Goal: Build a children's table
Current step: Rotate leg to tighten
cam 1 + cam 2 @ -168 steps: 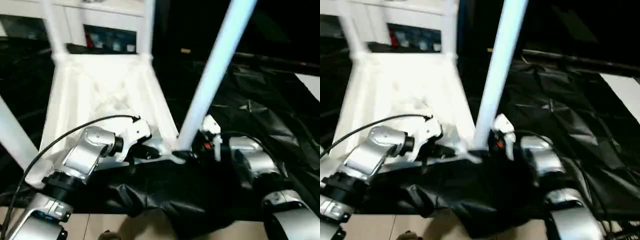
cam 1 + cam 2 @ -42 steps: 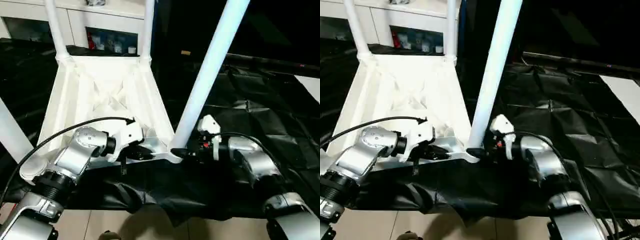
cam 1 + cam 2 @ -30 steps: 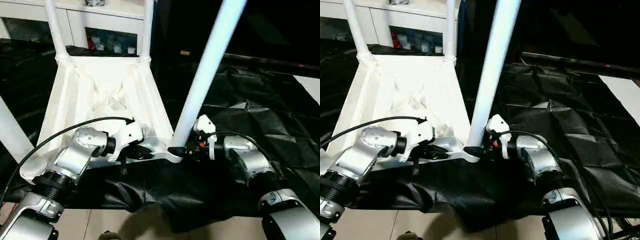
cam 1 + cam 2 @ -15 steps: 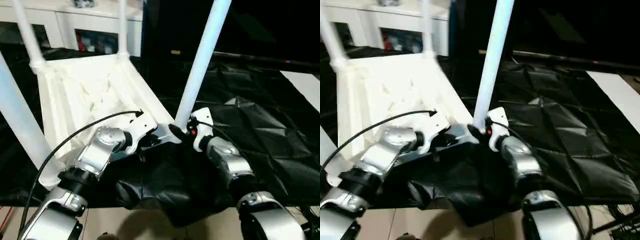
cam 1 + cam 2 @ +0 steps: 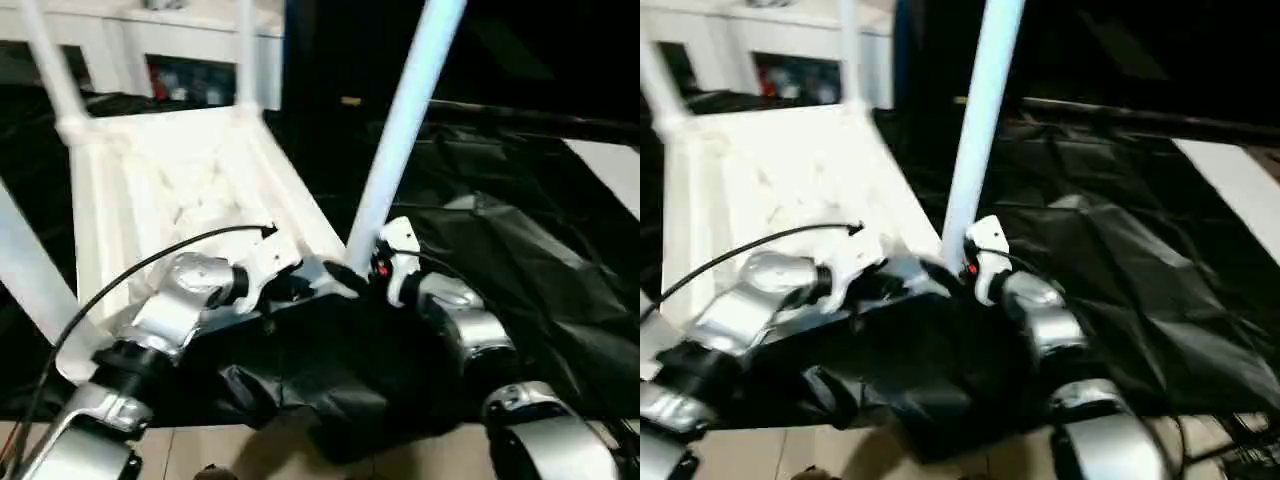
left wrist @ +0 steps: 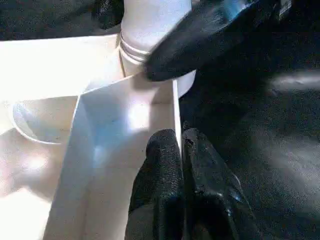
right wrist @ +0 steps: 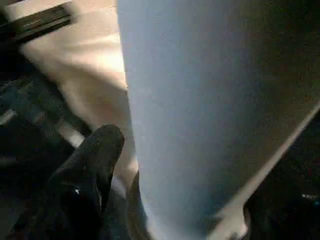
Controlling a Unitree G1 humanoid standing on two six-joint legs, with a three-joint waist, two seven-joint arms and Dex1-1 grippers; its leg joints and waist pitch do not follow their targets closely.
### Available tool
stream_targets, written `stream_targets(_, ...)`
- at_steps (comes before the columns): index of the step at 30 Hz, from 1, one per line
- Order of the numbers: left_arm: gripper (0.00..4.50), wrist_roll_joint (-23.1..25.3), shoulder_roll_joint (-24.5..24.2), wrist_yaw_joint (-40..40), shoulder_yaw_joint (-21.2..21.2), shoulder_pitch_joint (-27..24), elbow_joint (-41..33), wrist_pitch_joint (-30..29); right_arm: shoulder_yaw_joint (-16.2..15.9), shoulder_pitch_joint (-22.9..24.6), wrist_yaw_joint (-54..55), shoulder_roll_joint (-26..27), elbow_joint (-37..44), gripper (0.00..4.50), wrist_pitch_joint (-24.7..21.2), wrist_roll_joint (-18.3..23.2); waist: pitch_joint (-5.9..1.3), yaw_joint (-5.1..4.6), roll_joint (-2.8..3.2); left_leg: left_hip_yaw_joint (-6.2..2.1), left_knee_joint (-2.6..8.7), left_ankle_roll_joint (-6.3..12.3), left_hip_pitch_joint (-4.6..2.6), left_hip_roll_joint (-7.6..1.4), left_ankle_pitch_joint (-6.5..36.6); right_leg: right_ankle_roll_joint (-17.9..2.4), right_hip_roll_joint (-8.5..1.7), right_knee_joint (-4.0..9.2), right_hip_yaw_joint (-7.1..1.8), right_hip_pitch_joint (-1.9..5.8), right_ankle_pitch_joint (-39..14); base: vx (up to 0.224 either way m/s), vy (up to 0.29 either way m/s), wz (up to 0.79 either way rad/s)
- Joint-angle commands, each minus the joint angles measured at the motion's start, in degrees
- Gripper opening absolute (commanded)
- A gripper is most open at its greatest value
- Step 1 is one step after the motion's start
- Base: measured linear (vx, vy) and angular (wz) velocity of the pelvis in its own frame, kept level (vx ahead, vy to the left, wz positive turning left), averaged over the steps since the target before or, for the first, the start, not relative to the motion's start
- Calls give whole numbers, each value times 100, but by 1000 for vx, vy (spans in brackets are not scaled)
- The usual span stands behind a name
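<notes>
The white children's table (image 5: 170,190) lies upside down on a black sheet, ribbed underside up. Its legs stand in the corner sockets. The near right leg (image 5: 400,130) rises steeply, leaning a little to the right. My left gripper (image 6: 180,145) is shut on the thin rim wall just beside that leg's socket (image 6: 150,30). My right gripper (image 5: 352,272) sits at the leg's base with its jaws spread around it. One of its fingers (image 7: 95,165) lies close beside the leg (image 7: 200,100); the other is hidden behind it.
The black sheet (image 5: 520,250) is crumpled and spreads to the right and front. A white cabinet (image 5: 180,30) stands behind the table. Other legs rise at the far left (image 5: 50,70), far right (image 5: 245,55) and near left (image 5: 30,270). Pale floor (image 5: 200,445) shows below the sheet's front edge.
My right gripper has shifted and turned at the base of the near right leg. The left gripper keeps its hold on the rim. The camera has shifted.
</notes>
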State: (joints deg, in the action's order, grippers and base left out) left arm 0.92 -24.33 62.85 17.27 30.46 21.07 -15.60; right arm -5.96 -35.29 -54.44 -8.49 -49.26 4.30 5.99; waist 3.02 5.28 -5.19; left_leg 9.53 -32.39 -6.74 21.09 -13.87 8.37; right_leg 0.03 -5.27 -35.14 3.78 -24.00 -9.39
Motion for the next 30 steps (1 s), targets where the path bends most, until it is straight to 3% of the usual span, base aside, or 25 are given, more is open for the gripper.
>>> stream_targets(1, 0, -223, 72, 471, 203, -3, -295, 238, -254, 100, -774, -76, 228, 363, -137, 50, -399, 7, 101, 115, 341, 122, -55, 68, 1562, -1213, -145, 349, -181, 292, -924, 0, 0, 0)
stream_targets(4, 0, -340, -106, 827, 182, -59, -285, 372, -399, 172, -1651, -410, 317, 363, -275, 94, -399, 46, 111, 125, 335, 183, -62, 69, 1433, -1332, -133, 309, -174, 311, -614, 0, 0, 0)
stream_targets(10, 0, -446, -209, 1072, 168, -67, -286, 390, -432, 202, -2102, -544, 476, 363, -509, 268, -375, 111, 106, 134, 353, 52, -91, 57, 1757, -1263, -165, 355, -185, 293, -1144, 0, 0, 0)
stream_targets(12, 0, -487, -253, 1161, 159, -71, -291, 387, -443, 231, -2288, -563, 592, 331, -619, 335, -370, 122, 104, 129, 355, 17, -95, 58, 1863, -1183, -173, 383, -188, 284, -1429, 0, 0, 0)
stream_targets(14, 0, -485, -266, 1171, 156, -73, -282, 388, -460, 258, -2331, -568, 650, 331, -646, 339, -368, 127, 102, 121, 360, -15, -90, 54, 1900, -1128, -184, 396, -187, 274, -1599, 0, 0, 0)
stream_targets(17, 0, -466, -270, 1189, 139, -71, -246, 394, -470, 281, -2351, -553, 673, 289, -642, 320, -370, 122, 98, 111, 365, -40, -79, 56, 1894, -1096, -182, 392, -186, 275, -1636, 0, 0, 0)
stream_targets(22, 0, -410, -244, 1099, 99, -64, -170, 411, -523, 358, -2423, -553, 776, 260, -738, 346, -374, 127, 107, 112, 364, -46, -89, 57, 1886, -1090, -175, 395, -186, 268, -1602, 0, 0, 0)
stream_targets(27, 0, -253, -60, 537, 0, 36, -19, 366, -421, 482, -2013, -398, 817, 247, -714, 333, -371, 133, 118, 110, 370, -70, -94, 54, 1884, -1103, -176, 395, -190, 264, -1535, 0, 0, 0)
stream_targets(29, 0, -194, 66, 261, -54, 102, 26, 294, -260, 442, -1310, -207, 633, 246, -642, 255, -348, 118, 110, 104, 380, -121, -93, 68, 2022, -1001, -186, 431, -189, 251, -1885, 0, 0, 0)
stream_targets(30, 0, -124, 194, -26, -91, 166, 42, 198, -80, 340, -438, 9, 355, 242, -538, 158, -342, 106, 129, 100, 384, -170, -98, 72, 2057, -966, -195, 440, -192, 238, -2015, 0, 0, 0)
